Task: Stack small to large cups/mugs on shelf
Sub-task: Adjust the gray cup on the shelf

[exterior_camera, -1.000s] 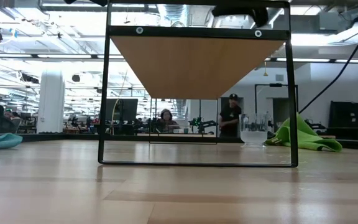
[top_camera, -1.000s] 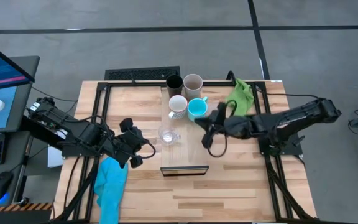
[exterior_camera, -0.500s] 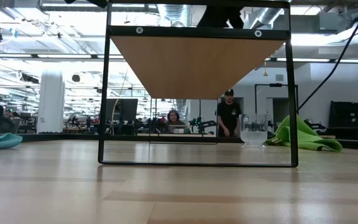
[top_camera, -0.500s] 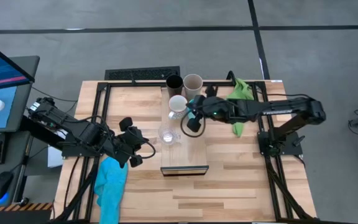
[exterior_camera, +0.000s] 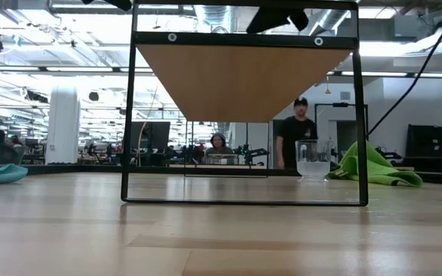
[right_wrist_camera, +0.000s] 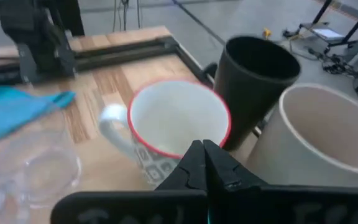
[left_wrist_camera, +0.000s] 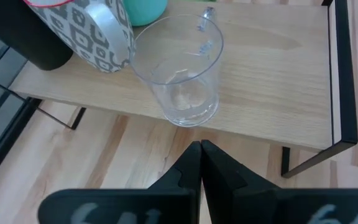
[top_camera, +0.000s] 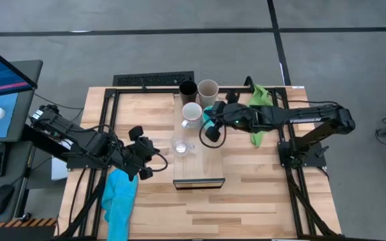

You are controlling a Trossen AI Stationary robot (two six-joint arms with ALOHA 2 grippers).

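Left gripper, fingers together, waits left of the shelf. On the shelf: one clear glass cup, white mug, black cup, beige cup. Right gripper, fingers together, hangs beside the white mug.

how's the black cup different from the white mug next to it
The black cup is plain, dark and tall, narrowing toward its base; the white mug is lower, with a red rim and a grey pattern on its side. The white mug has a handle; none shows on the black cup. Both stand upright, mouths open, on the shelf.
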